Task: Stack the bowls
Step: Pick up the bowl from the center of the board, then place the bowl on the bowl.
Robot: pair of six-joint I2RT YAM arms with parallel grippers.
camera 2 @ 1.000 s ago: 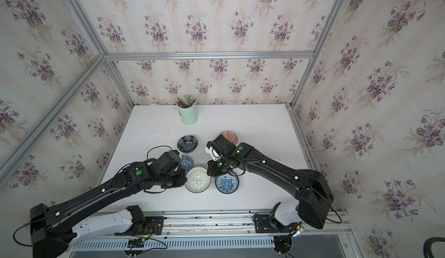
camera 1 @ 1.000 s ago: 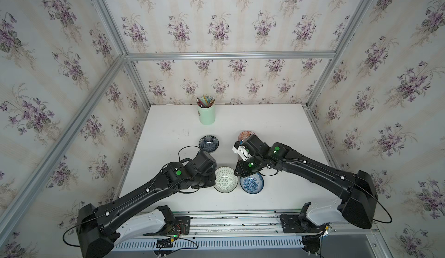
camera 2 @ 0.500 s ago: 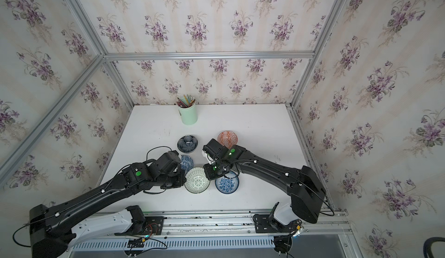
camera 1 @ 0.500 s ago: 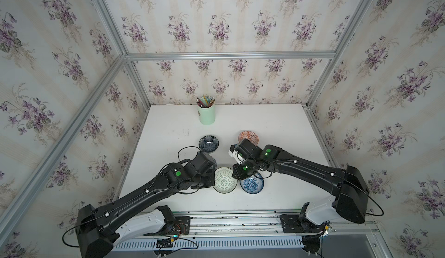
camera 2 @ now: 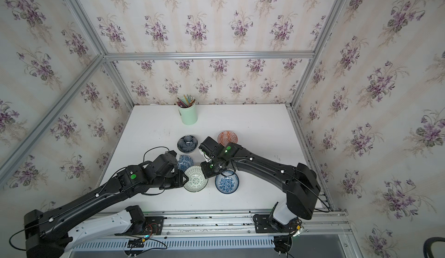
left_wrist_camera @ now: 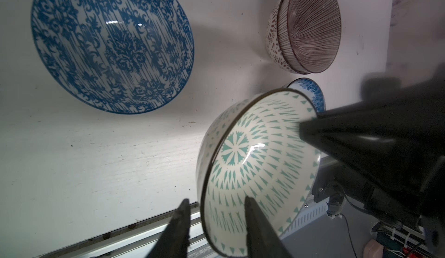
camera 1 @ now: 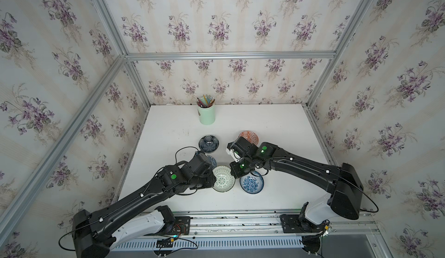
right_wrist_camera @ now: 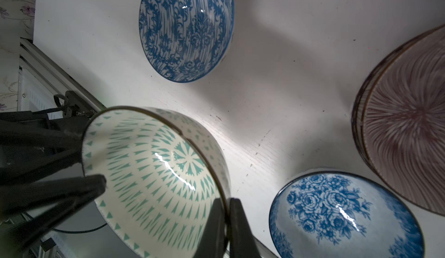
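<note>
You look down from high up in both top views, seeing the whole worktop point(camera 1: 277, 124). Your two wrist cameras sit very close, and both show the same green-patterned bowl point(left_wrist_camera: 252, 160).

You'll find no readable text, labels or numbers; the mint cup point(camera 1: 206, 116) at twelve o'clock is perhaps too small to judge.

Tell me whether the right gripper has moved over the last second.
Yes. In a top view the right gripper has shifted away from the orange bowl, to the left, toward the left gripper, and grips the white lattice bowl.
</note>
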